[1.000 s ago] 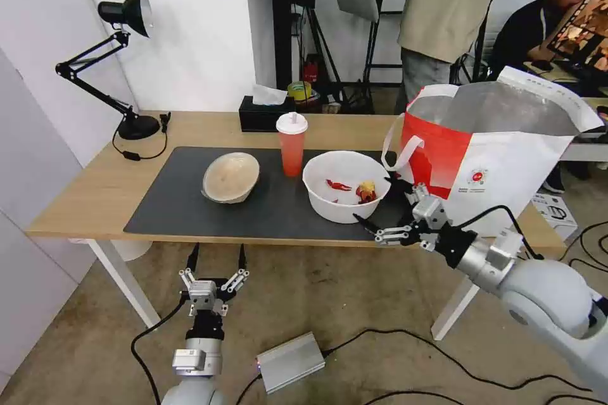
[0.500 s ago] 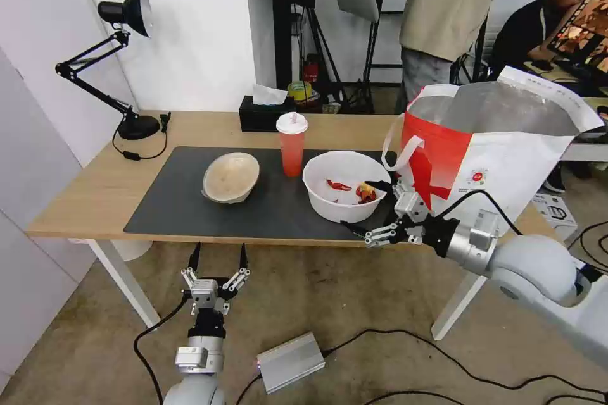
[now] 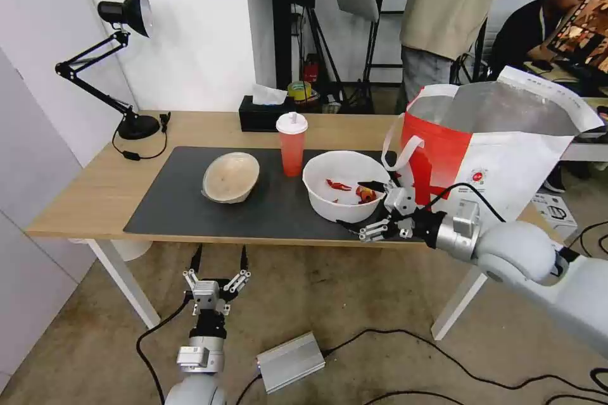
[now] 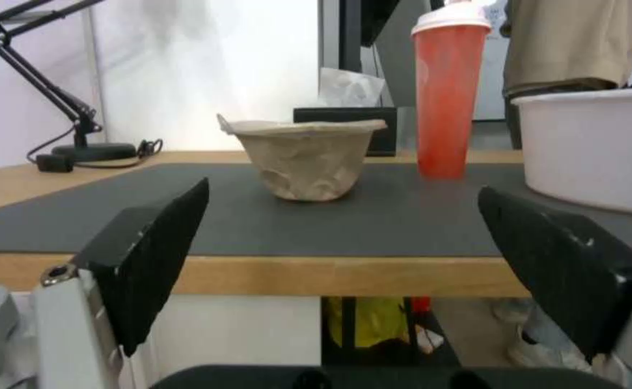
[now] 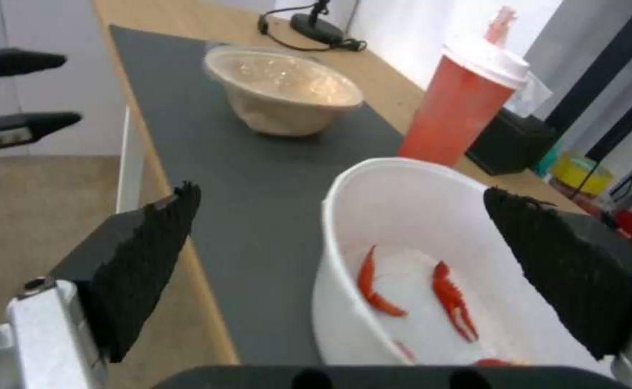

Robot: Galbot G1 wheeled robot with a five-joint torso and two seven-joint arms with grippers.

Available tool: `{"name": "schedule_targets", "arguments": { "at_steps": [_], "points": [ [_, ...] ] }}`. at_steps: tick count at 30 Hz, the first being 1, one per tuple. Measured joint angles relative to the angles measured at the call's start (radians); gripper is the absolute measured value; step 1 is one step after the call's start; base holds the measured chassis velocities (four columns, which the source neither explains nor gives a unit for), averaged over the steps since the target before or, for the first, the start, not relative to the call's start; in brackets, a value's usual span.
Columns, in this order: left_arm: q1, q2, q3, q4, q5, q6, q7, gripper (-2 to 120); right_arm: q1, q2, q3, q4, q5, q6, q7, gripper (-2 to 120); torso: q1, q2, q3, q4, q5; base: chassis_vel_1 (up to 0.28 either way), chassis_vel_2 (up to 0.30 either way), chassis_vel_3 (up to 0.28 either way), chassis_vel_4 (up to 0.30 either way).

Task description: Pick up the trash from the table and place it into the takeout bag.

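On the table's (image 3: 82, 196) dark mat (image 3: 190, 210) stand a beige bowl (image 3: 230, 177), a red cup with a white lid (image 3: 292, 144) and a white bowl (image 3: 345, 185) holding red scraps. The takeout bag (image 3: 500, 152) stands open at the table's right end. My right gripper (image 3: 360, 206) is open astride the white bowl's (image 5: 417, 216) near right rim, one finger over the inside and one outside. My left gripper (image 3: 218, 256) is open in front of the table's front edge, facing the beige bowl (image 4: 305, 156).
A black tissue box (image 3: 263, 112) sits behind the cup and a black desk lamp (image 3: 126, 69) stands at the back left. Cables and a silver box (image 3: 290, 362) lie on the floor. People are behind the bag.
My right gripper has moved left and forward from beside the bag, and its fingers now straddle the white bowl's rim. The left arm has barely moved.
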Motion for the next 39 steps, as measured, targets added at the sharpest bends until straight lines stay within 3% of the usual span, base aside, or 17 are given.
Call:
{"name": "schedule_targets", "arguments": {
  "at_steps": [8,39],
  "points": [
    [-0.008,0.001,0.0,0.014,-0.003,-0.001,0.004,100,0.074,0.016,-0.061,-0.036,0.017,-0.004,-0.007,100,0.0,0.0,0.0,0.0001,-0.0001,0.0,0.0,0.0,0.0],
    [-0.025,-0.005,0.0,0.045,-0.005,-0.007,0.008,100,0.043,0.068,-0.071,-0.121,-0.024,-0.002,-0.036,100,0.0,0.0,0.0,0.0,0.0,0.0,0.0,0.0,0.0]
  ]
}}
